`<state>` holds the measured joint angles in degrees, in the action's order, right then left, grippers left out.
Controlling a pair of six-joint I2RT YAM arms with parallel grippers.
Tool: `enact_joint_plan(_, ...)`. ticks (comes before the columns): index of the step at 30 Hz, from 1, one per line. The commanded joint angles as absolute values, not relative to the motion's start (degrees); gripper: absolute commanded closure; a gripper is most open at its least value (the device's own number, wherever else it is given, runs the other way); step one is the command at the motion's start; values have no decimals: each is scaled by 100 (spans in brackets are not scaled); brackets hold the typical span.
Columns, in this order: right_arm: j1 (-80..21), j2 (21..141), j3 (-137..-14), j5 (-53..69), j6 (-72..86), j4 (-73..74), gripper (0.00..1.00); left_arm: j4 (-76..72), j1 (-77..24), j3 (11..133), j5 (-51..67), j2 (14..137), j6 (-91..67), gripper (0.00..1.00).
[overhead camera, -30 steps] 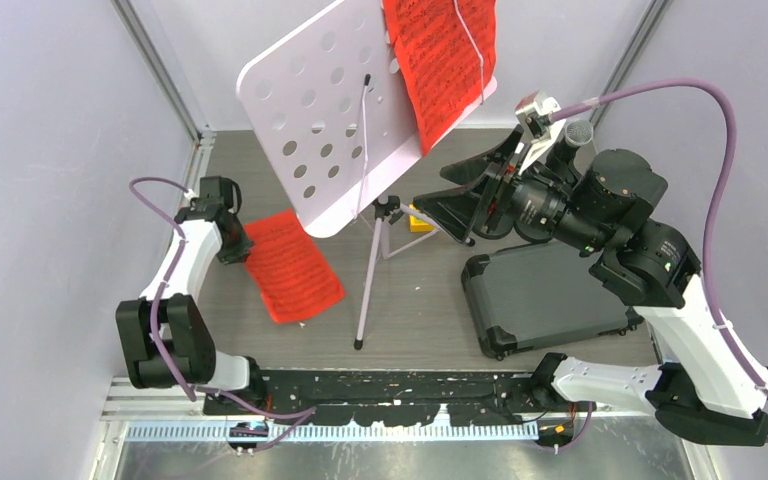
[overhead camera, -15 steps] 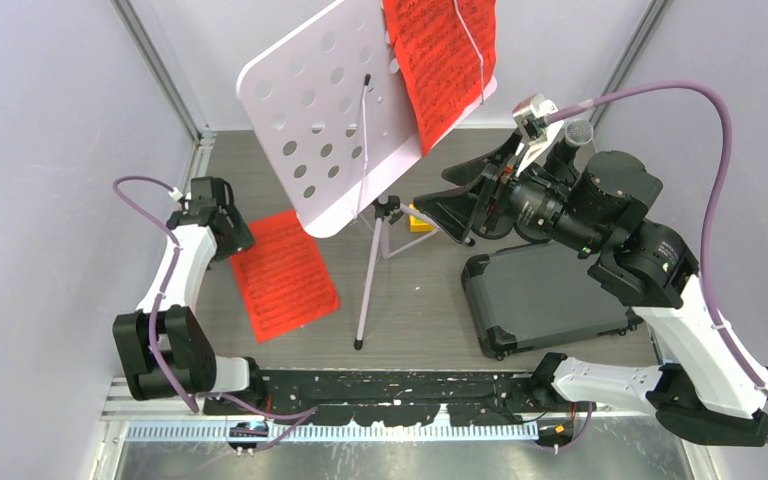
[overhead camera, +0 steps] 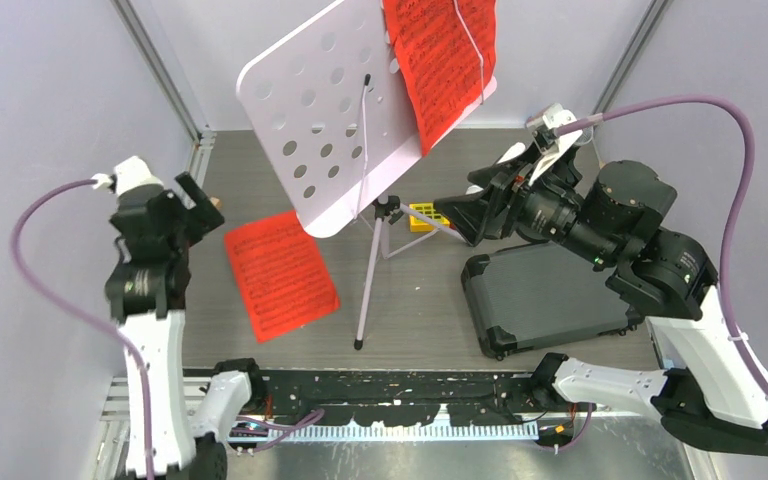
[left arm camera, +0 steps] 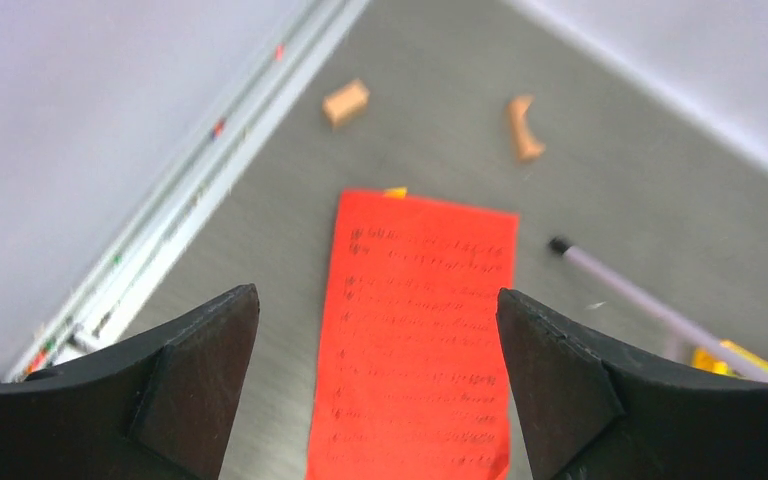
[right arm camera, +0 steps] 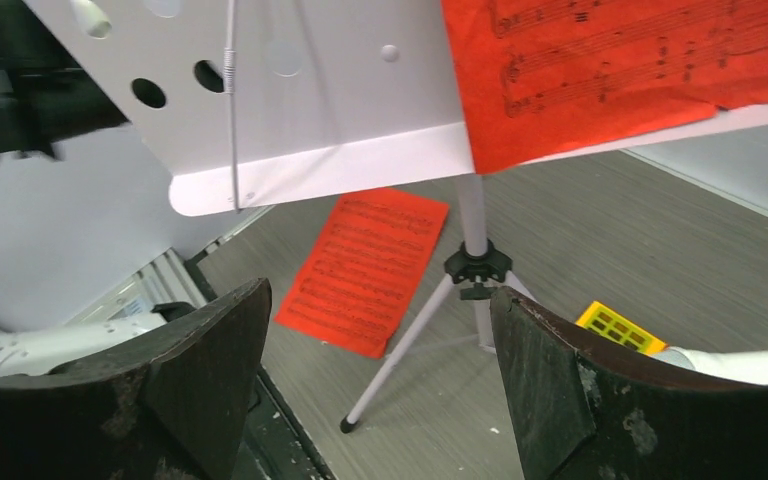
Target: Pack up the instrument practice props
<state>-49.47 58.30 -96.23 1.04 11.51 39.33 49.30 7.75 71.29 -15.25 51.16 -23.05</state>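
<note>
Lying flat on the grey table (overhead camera: 430, 320), one red page (overhead camera: 280, 272) shows rows of dark printed staves, its long side angled toward the left wall. The left gripper (left arm camera: 375, 300) hangs above it with jaws spread wide and nothing between them; the page is clear of both fingers. A second red page (overhead camera: 440, 60), printed the same way, rests on the desk (overhead camera: 310, 120), a pale lilac panel punched with round holes and tilted back, with a thin rod running down its face. This page covers the desk's right part and overlaps the ledge at the bottom. The desk stands on a slim lilac tripod (overhead camera: 368, 285) near the middle of the table, legs splayed. The right gripper (right arm camera: 380, 295) is likewise wide open and empty, held just right of the desk and facing the tripod's hub. A dark case (overhead camera: 550, 295) lies flat under the right arm. A small yellow block (overhead camera: 421, 215) sits beside the tripod. Two tan pieces (left arm camera: 346, 101) lie beyond the flat page, toward the far-left corner.
</note>
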Motion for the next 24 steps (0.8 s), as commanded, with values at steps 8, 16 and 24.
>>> enact_joint_plan(8, -4948, 5600, -9888, -1285, 651, 4236, 14, 5246, 641, 10030, -466, 4843, -2123, 13)
enact_joint_plan(16, -4948, 5577, -9920, -1489, 560, 4379, 14, 4881, 378, 12352, 291, 5321, -2526, 19)
enact_joint_plan(24, -4948, 5468, -9723, -1639, 515, 4284, 14, 2864, 211, 13440, 2462, 5849, -3660, 29)
